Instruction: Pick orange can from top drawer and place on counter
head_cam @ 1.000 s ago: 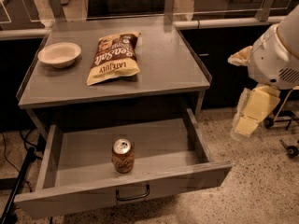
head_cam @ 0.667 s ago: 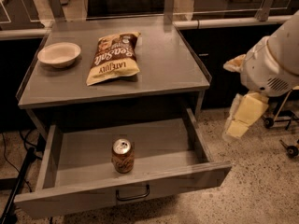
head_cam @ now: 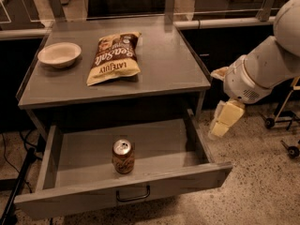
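The orange can (head_cam: 123, 156) stands upright in the open top drawer (head_cam: 180, 182), near the middle and close to its front wall. The drawer's dark handle (head_cam: 133, 194) is at the centre of the front. The grey counter (head_cam: 173, 62) lies above the drawer. My gripper (head_cam: 224, 121) hangs from the white arm at the right, beside the drawer's right wall and the counter's right front corner, above the floor. It points down and holds nothing that shows.
A brown-and-yellow chip bag (head_cam: 113, 56) lies in the middle of the counter. A pale bowl (head_cam: 59, 54) sits at its left. Dark cables (head_cam: 14, 163) hang at the left of the drawer. A wheeled stand base (head_cam: 281, 125) is on the floor at the right.
The arm and gripper have moved left and slightly down, closer to the drawer's right side. The can, bag and bowl have not moved.
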You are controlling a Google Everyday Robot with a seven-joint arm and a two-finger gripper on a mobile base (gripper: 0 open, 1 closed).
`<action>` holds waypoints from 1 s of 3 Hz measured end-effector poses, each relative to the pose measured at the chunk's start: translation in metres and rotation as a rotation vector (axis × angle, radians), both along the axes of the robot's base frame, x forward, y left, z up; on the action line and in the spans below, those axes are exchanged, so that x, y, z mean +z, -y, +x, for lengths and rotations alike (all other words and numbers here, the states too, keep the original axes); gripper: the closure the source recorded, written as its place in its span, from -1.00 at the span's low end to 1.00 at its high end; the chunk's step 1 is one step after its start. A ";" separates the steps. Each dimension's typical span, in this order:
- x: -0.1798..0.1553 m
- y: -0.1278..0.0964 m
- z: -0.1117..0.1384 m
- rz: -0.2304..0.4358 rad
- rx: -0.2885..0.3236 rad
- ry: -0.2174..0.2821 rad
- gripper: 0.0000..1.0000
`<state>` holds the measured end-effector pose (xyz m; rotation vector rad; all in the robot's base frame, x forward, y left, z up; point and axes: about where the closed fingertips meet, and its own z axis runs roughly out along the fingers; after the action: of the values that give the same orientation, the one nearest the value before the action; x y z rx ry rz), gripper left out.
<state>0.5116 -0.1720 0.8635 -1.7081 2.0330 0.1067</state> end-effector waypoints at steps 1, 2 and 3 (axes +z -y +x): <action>-0.012 -0.007 -0.003 0.075 0.006 -0.005 -1.00; -0.029 -0.032 0.003 0.180 0.038 0.013 -1.00; -0.042 -0.058 0.009 0.238 0.078 0.024 -1.00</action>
<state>0.5203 -0.1140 0.8216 -1.6309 1.8539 0.3382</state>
